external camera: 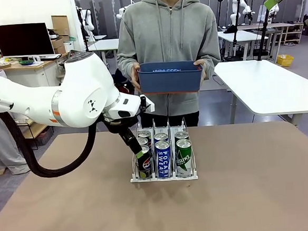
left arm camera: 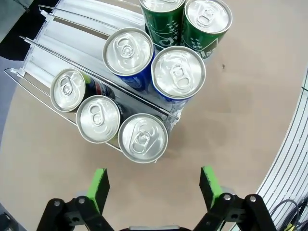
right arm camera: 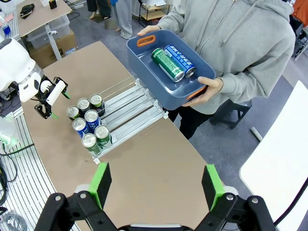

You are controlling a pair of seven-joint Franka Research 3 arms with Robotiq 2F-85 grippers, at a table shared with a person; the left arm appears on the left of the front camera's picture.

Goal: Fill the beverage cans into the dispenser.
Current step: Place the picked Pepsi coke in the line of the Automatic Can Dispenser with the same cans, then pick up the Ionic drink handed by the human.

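Note:
The dispenser (external camera: 164,177), a white wire rack, stands mid-table with several beverage cans upright at its front end: black ones in the left lane (external camera: 144,167), blue-and-white Pocari Sweat in the middle (external camera: 163,159), green on the right (external camera: 184,157). My left gripper (external camera: 141,154) hangs open just above the front black can (left arm camera: 143,137), holding nothing; its green pads (left arm camera: 99,187) stand wide apart. High above the table my right gripper (right arm camera: 156,185) is open and empty. Two more cans, one green (right arm camera: 168,64) and one blue (right arm camera: 181,59), lie in the person's bin.
A person at the far side holds a blue plastic bin (external camera: 170,78) in both hands above the table's far edge. The rear halves of the dispenser lanes (right arm camera: 129,105) are bare. Brown tabletop (external camera: 254,193) spreads wide around the rack.

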